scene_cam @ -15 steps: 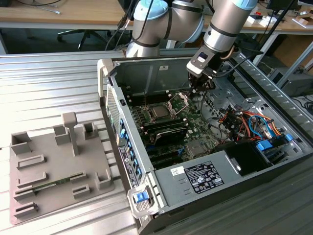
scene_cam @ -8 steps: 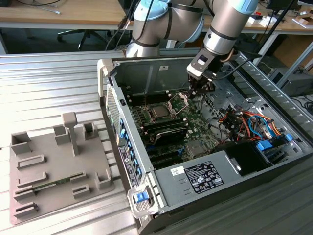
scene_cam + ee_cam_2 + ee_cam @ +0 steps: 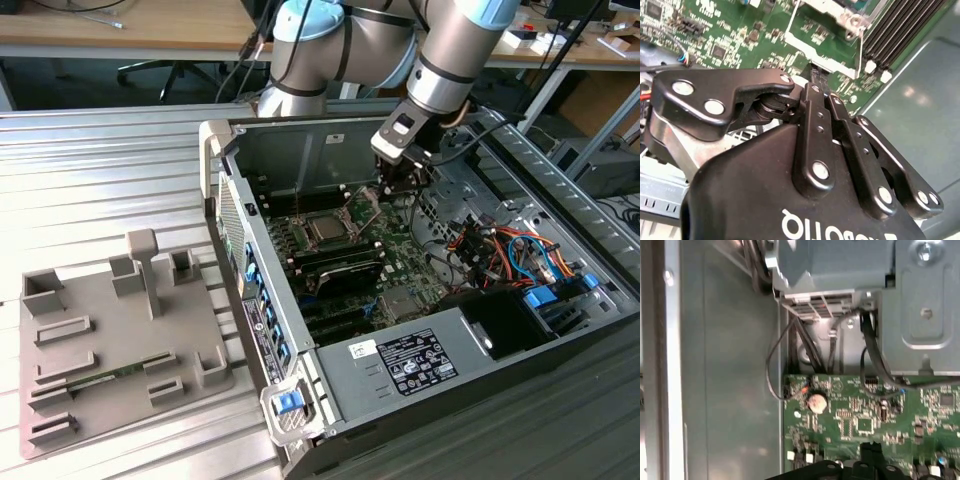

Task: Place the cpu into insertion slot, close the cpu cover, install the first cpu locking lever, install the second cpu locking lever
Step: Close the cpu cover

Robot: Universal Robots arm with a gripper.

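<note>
End effector (image 3: 398, 188) first: it hangs low inside the open computer case (image 3: 230, 160), right over the green motherboard (image 3: 405, 245). In the second wrist view its two black fingers (image 3: 813, 102) are pressed close together at the tips, so I call it closed. I can't tell if anything thin is pinched between them.

The cpu (image 3: 327, 231) is the dull silver square in the exterior view. It looks to me like it already sits in the insertion slot (image 3: 304, 228). The cpu cover (image 3: 325, 215) seems to stand open, swung up toward my end effector.

The slot is just beside my end effector, toward the exterior view's left. In the second wrist view my tips point at the free edge of the open cpu cover. They are very near it, maybe touching. One thin side of the cover runs up from the slot. A second thin side (image 3: 861, 50) runs up across from it. My tips sit near the edge between the two. I think closing the cpu cover is the step in hand.
</note>
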